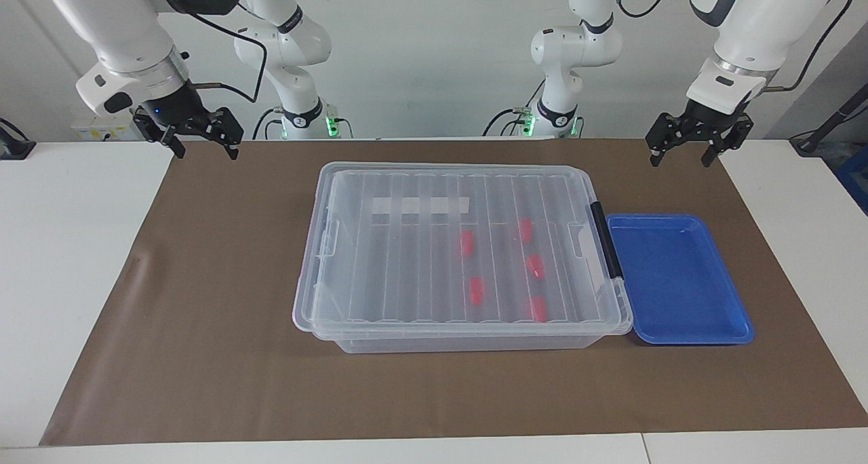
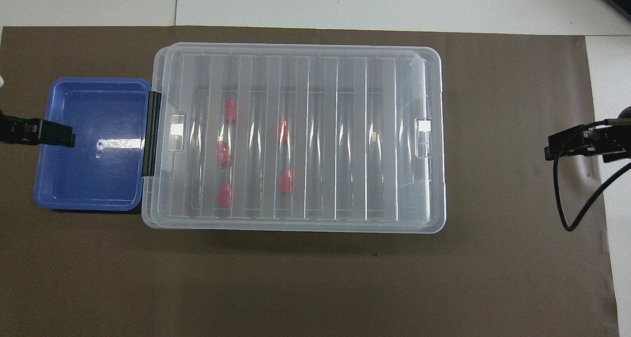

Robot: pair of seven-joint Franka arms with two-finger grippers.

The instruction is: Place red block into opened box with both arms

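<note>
The right gripper (image 1: 201, 146) hangs in the air over the middle of the mat's (image 1: 203, 355) side edge at the right arm's end of the table, its fingers spread apart and holding nothing. The overhead view shows only its tips, at that view's edge.

Toward the middle of the mat sits the box (image 1: 352, 345), its ribbed clear lid (image 1: 380, 247) lying flat on top (so the box looks closed, not opened). A white strip (image 1: 420, 205) shows through the lid on the side nearer the robots. 5 red blocks (image 1: 475, 290) lie inside on the box floor, all in the half toward the left arm's end: 2 in 1 row and 3 in another row closer to the black clip (image 1: 605, 239). Through the ribs their exact outlines blur, so whether any block is tilted I can't say.

Just beside the clip end sits a blue tray (image 1: 732, 294), touching or almost touching the box rim.

The left gripper (image 1: 680, 151) is up in the air over the tray's outer side, at the left arm's end, fingers parted and empty. Neither gripper touches the box, the tray or a block.
</note>
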